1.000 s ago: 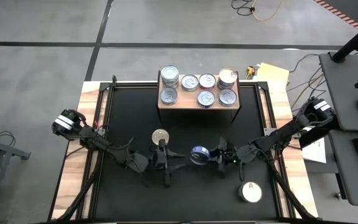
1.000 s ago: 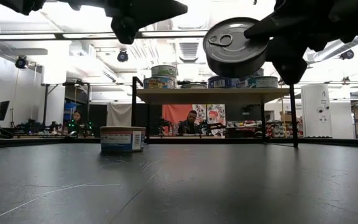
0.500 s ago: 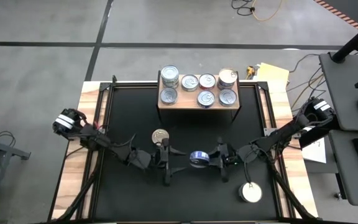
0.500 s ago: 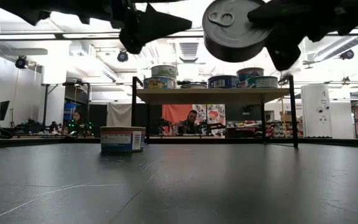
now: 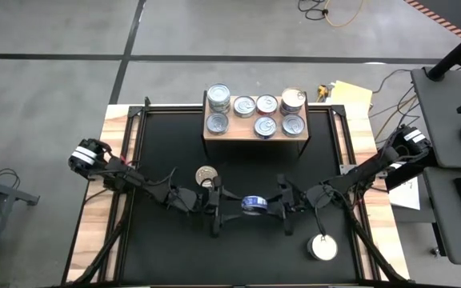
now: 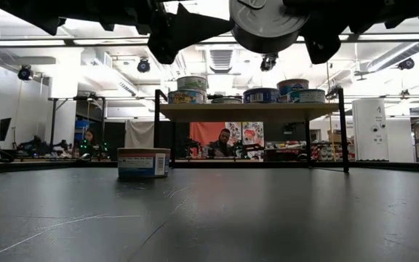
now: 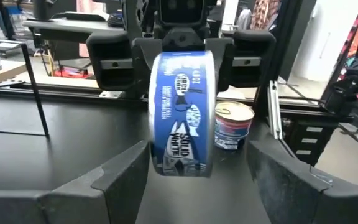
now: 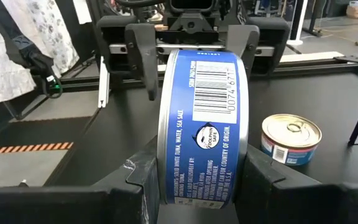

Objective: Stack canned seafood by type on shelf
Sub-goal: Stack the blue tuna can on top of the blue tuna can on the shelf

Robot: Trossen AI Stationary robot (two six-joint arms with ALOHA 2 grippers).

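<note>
Canned seafood crowds the shelf [image 5: 256, 138] — about eight short round tins already on the pale wood board, some stacked two high. Three are left: a blue-labelled tin [image 5: 254, 203] aloft at mid-table, a silver-topped tin [image 5: 206, 174] on the black tabletop beside the left arm, and a white-topped tin [image 5: 322, 247] near the front right. The right gripper [image 8: 194, 186] clamps the blue tin by its flat ends — glossy paper label, ridged metal rim. The left gripper [image 7: 197, 180] faces it, fingers spread to either side and apparently not touching, as if for a handover.
</note>
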